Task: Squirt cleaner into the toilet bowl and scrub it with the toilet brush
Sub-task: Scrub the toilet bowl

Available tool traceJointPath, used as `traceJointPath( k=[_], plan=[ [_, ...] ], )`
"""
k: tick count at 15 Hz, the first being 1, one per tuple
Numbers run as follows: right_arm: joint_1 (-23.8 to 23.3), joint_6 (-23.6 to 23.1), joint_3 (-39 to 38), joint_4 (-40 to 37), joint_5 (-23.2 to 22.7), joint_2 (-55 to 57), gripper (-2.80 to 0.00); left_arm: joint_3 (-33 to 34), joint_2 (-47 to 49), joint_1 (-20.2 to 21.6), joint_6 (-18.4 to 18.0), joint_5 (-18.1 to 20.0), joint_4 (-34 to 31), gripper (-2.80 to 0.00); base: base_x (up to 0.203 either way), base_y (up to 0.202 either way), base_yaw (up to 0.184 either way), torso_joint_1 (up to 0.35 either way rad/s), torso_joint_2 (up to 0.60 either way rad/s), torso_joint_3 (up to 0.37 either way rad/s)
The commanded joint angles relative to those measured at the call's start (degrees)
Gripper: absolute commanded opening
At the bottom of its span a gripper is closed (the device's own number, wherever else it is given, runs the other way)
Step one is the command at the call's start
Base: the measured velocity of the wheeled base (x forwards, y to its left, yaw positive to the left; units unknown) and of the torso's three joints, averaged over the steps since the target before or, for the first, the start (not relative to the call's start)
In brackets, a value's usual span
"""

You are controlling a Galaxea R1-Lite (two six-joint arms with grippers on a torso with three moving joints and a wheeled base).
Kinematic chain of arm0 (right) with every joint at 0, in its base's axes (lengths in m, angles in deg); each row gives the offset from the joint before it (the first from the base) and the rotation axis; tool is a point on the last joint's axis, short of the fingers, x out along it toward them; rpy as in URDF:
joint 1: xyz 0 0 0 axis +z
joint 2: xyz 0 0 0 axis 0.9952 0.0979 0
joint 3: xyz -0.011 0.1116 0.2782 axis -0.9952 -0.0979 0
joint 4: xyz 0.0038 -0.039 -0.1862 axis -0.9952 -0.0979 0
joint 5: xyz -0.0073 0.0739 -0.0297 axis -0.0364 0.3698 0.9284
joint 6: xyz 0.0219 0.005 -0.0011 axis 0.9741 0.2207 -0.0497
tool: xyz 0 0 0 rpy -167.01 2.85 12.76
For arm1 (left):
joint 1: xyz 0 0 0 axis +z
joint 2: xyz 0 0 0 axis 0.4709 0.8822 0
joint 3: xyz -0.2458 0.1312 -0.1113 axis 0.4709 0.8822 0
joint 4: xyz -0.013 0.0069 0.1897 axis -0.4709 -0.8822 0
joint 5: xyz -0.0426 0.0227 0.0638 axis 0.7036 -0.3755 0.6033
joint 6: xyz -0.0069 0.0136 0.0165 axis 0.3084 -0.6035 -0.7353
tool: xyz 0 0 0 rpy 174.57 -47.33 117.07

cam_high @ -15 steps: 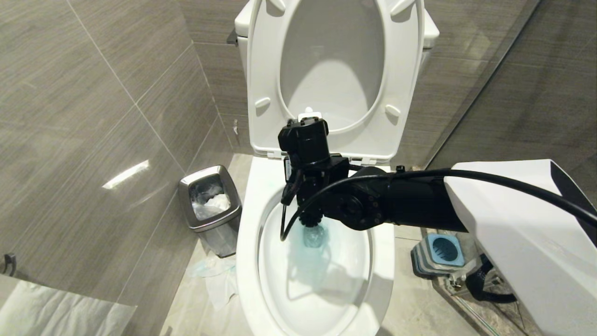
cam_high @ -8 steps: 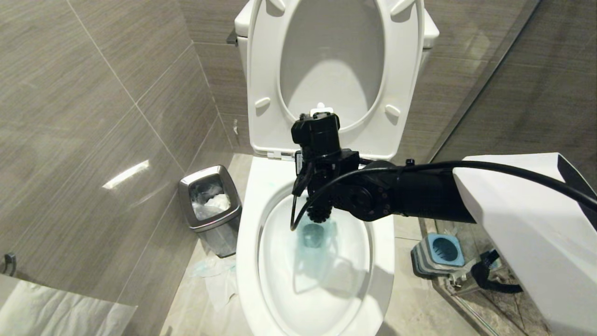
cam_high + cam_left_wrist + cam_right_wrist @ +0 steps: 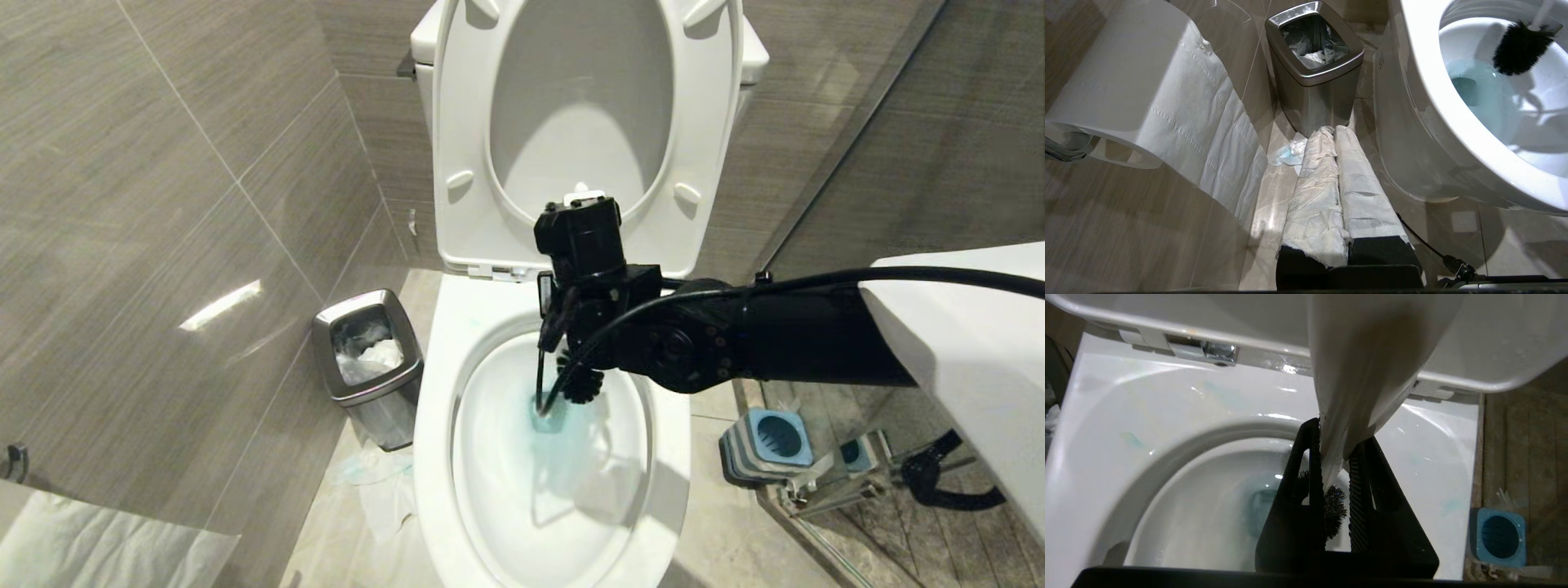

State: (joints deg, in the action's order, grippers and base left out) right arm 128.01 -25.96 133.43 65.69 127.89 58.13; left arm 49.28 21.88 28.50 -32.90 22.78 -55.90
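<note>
The white toilet bowl [image 3: 433,425] stands with seat and lid raised, and pale blue water [image 3: 563,433] lies in its basin. My right gripper [image 3: 571,322] hangs over the back of the basin, shut on the toilet brush. The brush's white handle tip [image 3: 584,197] sticks up above the wrist, and its black bristle head [image 3: 581,384] hangs just above the water. The right wrist view shows the gripper [image 3: 1337,435] clamping the white handle [image 3: 1355,355], with the bristles [image 3: 1333,510] below. My left gripper [image 3: 1333,130], wrapped in white paper, is shut and parked low beside the bowl [image 3: 1437,98].
A small steel waste bin [image 3: 367,351] stands left of the toilet, with crumpled tissue [image 3: 384,490] on the floor beside it. The blue-topped brush holder [image 3: 771,441] sits on the floor to the right by a glass partition. A paper roll [image 3: 1147,94] hangs on the left wall.
My right arm has carried the brush to the right and toward the back of the bowl; the bristle head shifted right off the drain. The left arm has not moved.
</note>
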Motion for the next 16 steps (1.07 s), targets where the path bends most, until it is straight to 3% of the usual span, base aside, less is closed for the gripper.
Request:
traceJointPath(
  k=[1, 7, 16],
  plan=[
    [0.22, 0.39, -5.87, 0.28, 0.14, -5.07, -2.80, -0.03, -0.01, 0.02, 0.01, -0.05, -0.02, -2.80, 0.000, 0.000, 0.000, 0.000, 0.00, 0.000],
    [1.73, 3.00, -14.47, 0.31, 0.12, -10.64, -2.80, 0.00, -0.01, 0.02, 0.01, 0.00, -0.05, -2.80, 0.000, 0.000, 0.000, 0.000, 0.00, 0.000],
    [9.09, 5.73, -21.91, 0.31, 0.30, -13.36, -2.80, 0.00, -0.01, 0.02, 0.01, 0.00, 0.01, -2.80, 0.000, 0.000, 0.000, 0.000, 0.00, 0.000]
  ],
)
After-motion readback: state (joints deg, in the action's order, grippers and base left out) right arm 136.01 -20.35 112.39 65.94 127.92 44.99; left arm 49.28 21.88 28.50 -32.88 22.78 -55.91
